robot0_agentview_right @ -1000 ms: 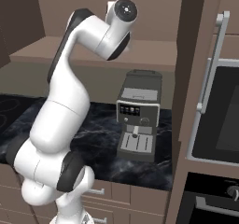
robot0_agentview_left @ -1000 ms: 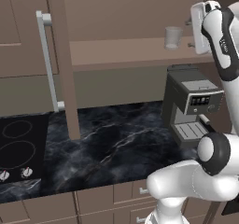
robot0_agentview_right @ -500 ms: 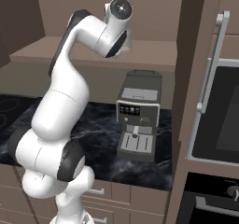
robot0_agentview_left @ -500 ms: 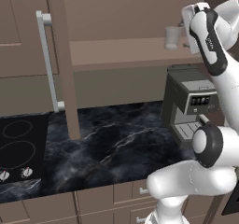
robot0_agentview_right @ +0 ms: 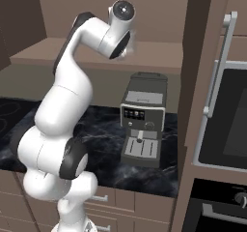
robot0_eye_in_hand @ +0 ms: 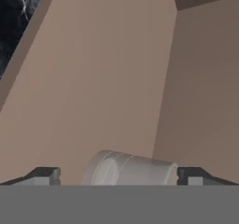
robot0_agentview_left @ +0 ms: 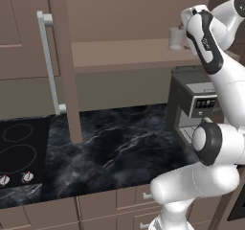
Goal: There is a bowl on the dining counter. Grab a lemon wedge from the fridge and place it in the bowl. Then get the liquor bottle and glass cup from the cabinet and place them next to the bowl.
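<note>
The glass cup is a pale, translucent grey cylinder standing upright on the brown shelf of the open cabinet, near the shelf's right end. In the hand view the glass cup sits low in frame, against the shelf's back corner.

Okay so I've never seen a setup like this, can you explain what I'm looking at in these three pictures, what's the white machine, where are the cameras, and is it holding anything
The white machine is a robot arm in a simulated kitchen. Two pictures come from cameras on its base, behind it to the left and right. The third comes from a camera on its hand, looking along the fingers.

The arm reaches up to an open cabinet shelf where a glass cup stands. In the hand view the cup sits between the two wide-open fingers, not yet gripped, so nothing is held.

Below is a dark marble counter with a coffee machine and, at the left, a stovetop.
</note>
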You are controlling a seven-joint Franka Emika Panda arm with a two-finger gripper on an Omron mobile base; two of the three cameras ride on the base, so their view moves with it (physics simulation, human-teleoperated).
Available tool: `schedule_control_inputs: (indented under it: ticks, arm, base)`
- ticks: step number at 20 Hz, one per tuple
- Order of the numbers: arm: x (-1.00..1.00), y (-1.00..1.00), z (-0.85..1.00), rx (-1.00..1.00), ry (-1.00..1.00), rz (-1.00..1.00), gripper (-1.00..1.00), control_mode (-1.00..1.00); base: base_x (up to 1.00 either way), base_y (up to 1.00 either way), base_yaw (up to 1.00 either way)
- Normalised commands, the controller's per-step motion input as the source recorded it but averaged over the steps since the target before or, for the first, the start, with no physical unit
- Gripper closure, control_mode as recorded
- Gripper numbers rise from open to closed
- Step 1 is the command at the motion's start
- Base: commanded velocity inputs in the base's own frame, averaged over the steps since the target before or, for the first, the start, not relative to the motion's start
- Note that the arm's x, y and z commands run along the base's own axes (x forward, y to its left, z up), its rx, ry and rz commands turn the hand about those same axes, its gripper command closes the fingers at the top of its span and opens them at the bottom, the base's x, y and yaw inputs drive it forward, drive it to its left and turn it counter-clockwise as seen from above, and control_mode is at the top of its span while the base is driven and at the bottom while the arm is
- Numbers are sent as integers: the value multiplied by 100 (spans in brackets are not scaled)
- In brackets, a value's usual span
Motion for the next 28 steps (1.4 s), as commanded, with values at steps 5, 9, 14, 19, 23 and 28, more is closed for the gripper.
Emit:
schedule_control_inputs:
  ticks: [5, 9, 14, 19, 23, 28]
  arm:
    - [27, 0, 0, -2, 0, 0, -100, -100]
    - [23, 0, 0, -3, 0, 0, -100, -100]
    - [13, -9, -3, -3, -2, 0, -100, -100]
    - [13, -17, -1, -3, -2, 0, -100, -100]
    - [16, -17, -1, -3, -2, 0, -100, -100]
    - [17, -11, -2, -2, -2, 0, -100, -100]
  base:
    - [0, 0, 0]
    - [0, 0, 0]
    - [0, 0, 0]
    - [0, 0, 0]
    - [0, 0, 0]
    - [0, 0, 0]
